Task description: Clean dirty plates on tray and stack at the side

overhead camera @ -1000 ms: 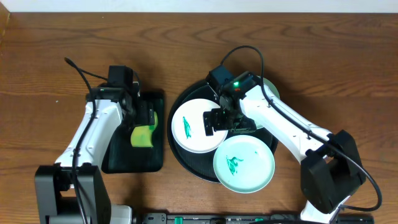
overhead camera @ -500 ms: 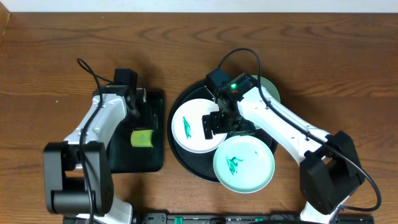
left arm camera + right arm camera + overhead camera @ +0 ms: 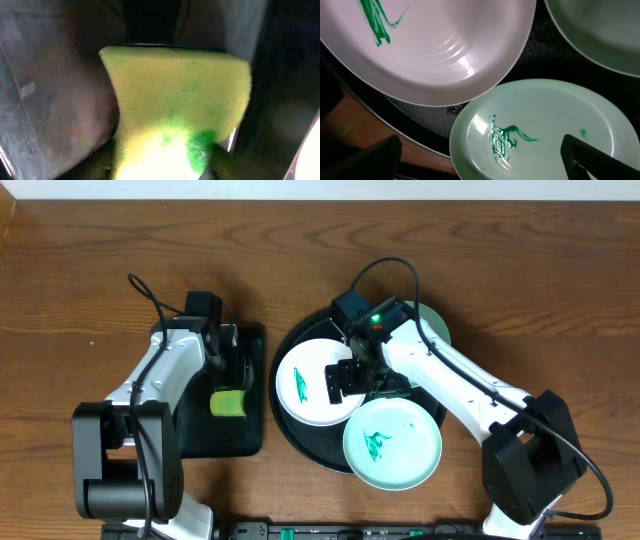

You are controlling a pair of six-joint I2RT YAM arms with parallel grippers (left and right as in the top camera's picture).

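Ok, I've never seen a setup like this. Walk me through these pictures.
This is a robot with a left arm and a right arm at a wooden table. The wide picture looks down from above. The two close-ups come from a camera on each wrist.

A round black tray carries a white plate, a near mint green plate and a far mint green plate. The white and the near one show green smears. Beside it lies a smaller rectangular black tray.

The left arm's fingers seem to pinch a yellow-green sponge over that smaller tray. The right arm's fingers hang open and empty above the plates.
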